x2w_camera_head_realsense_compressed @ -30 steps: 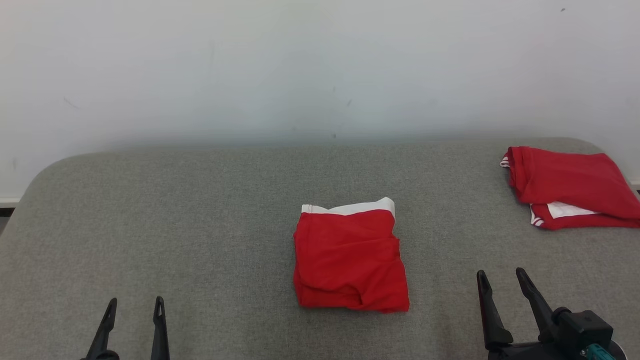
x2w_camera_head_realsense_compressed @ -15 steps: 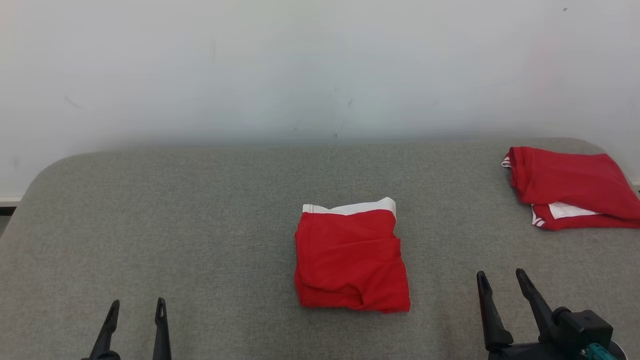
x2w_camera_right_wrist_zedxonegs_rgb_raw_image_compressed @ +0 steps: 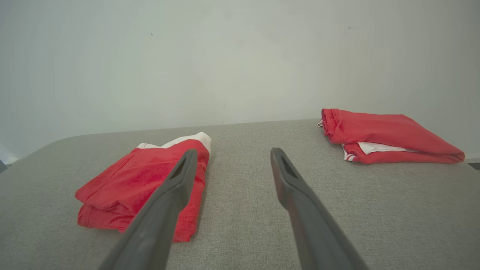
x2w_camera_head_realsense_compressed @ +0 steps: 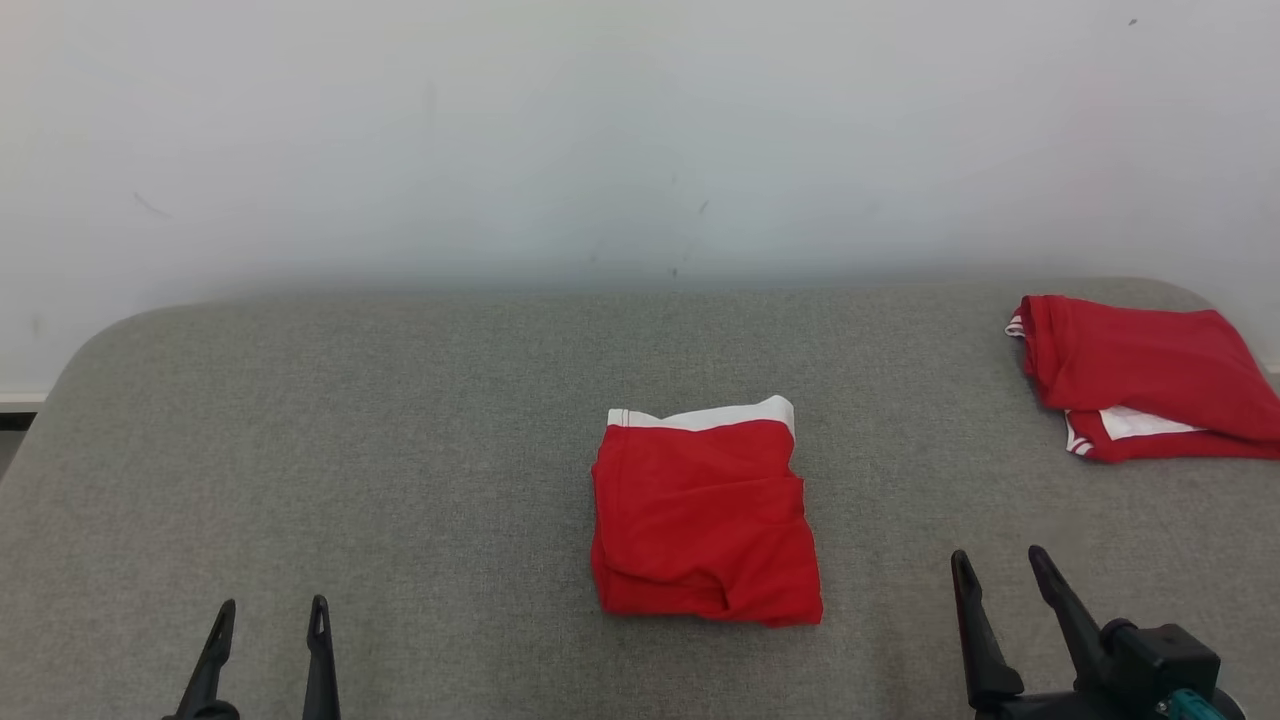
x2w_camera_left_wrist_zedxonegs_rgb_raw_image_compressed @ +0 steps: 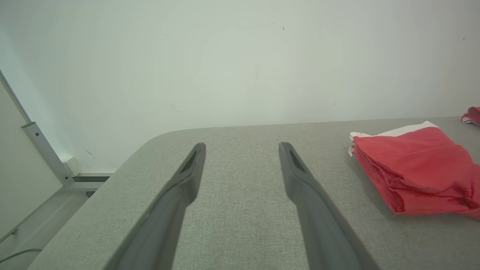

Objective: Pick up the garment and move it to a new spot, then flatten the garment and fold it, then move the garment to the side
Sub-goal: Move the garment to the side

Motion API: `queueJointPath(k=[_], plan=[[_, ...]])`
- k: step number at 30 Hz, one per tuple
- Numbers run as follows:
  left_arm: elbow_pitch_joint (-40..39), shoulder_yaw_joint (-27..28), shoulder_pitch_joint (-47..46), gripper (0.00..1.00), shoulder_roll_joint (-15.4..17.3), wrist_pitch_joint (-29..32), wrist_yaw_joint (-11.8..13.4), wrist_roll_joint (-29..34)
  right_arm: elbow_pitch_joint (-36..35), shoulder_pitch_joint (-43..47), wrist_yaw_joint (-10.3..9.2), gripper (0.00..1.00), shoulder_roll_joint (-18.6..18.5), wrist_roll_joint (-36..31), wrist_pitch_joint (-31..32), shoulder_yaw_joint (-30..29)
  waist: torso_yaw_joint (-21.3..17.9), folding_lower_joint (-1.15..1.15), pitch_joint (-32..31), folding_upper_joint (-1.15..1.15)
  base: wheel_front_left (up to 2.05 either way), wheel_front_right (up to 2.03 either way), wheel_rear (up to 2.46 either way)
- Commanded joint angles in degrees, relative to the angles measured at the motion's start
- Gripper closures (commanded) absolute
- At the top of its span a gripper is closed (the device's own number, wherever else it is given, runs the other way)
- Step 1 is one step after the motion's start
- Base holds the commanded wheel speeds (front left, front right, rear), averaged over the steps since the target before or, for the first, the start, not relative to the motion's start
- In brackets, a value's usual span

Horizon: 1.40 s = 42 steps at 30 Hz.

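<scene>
The folded red shorts (x2w_camera_head_realsense_compressed: 705, 520) lie ahead-left of the right gripper (x2w_camera_head_realsense_compressed: 998, 553), farther from the left gripper (x2w_camera_head_realsense_compressed: 274, 602); both spread, empty.

You have nothing legible to read in any view. The folded red shorts (x2w_camera_head_realsense_compressed: 705, 520) at centre frame show plain cloth and a plain white band along the top edge. The second folded red garment (x2w_camera_head_realsense_compressed: 1140, 375) at the upper right has white trim but no lettering you could make out. The dark marks on the wall (x2w_camera_head_realsense_compressed: 640, 150) are specks and scuffs, not writing.
</scene>
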Motion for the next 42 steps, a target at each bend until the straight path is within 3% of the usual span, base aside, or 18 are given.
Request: queueJointPath(k=[1,12,27,38,40,41,42], plan=[[0.0,-0.1,-0.3,0.0,0.2,0.0,0.2,0.0,0.7,0.8,0.05,0.0,0.2,0.7,0.2,0.2,0.0,0.0,0.0,0.0,0.0,0.0,0.0],[0.7,-2.1,-2.1,0.0,-0.1,0.0,-0.4,0.1,10.2,-7.1,0.05,0.0,0.2,1.7,-0.2,3.3,2.6,0.0,1.2,0.0,0.0,0.0,0.0],[5.3,-7.5,-9.1,0.0,-2.4,-2.2,-2.3,0.2,41.0,-30.2,0.05,0.0,-2.3,-0.8,-1.2,1.3,10.7,0.0,7.7,0.0,0.0,0.0,0.0],[10.0,-7.9,-12.9,0.0,-2.7,-5.0,-2.1,-0.7,59.7,-37.9,0.06,0.0,-1.6,1.7,-4.2,4.6,10.7,0.0,9.9,0.0,0.0,0.0,0.0],[10.4,-7.8,-13.2,0.0,-2.5,-5.2,-2.0,-0.9,61.9,-38.4,0.05,0.81,-1.4,2.5,-4.0,5.8,10.4,0.0,9.7,0.0,0.0,0.0,0.0],[10.6,-7.8,-13.3,0.0,-2.4,-5.2,-2.0,-1.0,62.6,-38.8,0.05,1.0,-1.3,3.1,-4.1,6.4,10.3,0.0,9.7,0.0,0.0,0.0,0.0],[10.7,-7.7,-13.3,0.0,-2.3,-5.4,-1.9,-1.1,63.1,-39.4,0.05,1.0,-1.3,3.7,-4.6,6.7,10.1,0.0,9.6,0.0,0.0,0.0,0.0]])
